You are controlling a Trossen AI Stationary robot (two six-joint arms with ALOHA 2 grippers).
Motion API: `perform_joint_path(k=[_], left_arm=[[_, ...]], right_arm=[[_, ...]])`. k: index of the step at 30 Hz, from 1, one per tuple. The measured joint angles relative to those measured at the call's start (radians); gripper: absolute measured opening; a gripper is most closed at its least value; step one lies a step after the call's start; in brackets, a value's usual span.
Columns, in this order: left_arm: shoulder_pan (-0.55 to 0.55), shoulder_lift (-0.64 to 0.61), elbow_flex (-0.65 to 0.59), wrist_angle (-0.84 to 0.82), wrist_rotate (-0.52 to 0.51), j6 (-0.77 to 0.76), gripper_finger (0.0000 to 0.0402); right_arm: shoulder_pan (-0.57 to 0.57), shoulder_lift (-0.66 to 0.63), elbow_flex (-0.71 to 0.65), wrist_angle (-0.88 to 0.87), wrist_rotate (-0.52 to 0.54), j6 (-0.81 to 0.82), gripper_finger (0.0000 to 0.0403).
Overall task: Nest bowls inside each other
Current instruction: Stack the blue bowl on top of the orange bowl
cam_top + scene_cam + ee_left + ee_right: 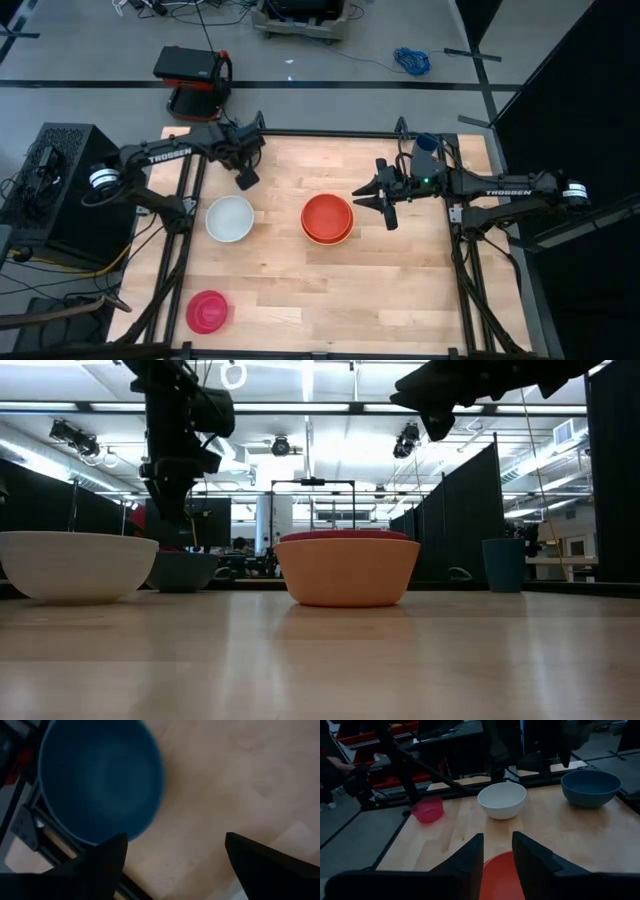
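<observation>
Red bowl nested in orange bowl at table centre; left gripper released above teal bowl, right gripper parted, nothing grasped

Two dark arms bear white "TROSSEN" lettering and silver joint rings.

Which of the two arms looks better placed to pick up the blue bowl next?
The left one, probably. Its tool hangs open right over the teal-blue bowl at the table's far left corner. The right tool sits beside the red bowl nested in the orange bowl, farther away.
</observation>
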Motion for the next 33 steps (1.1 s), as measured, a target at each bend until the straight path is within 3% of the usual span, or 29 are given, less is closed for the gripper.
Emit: perform_joint_path(k=[9, 25, 28, 33], left_arm=[[0.129, 0.077, 0.000, 0.059, 0.112, 0.067, 0.0288], [0.162, 0.256, 0.000, 0.123, 0.095, 0.105, 0.0246], [0.164, 0.256, 0.000, 0.123, 0.080, 0.118, 0.0187], [0.165, 0.256, 0.000, 0.120, 0.070, 0.149, 0.0030]], right_arm=[[0.000, 0.000, 0.000, 0.000, 0.000, 0.000, 0.0096], [0.000, 0.000, 0.000, -0.035, 0.000, 0.000, 0.0094], [0.000, 0.000, 0.000, -0.037, 0.000, 0.000, 0.0092], [0.000, 0.000, 0.000, -0.037, 0.000, 0.000, 0.0096]])
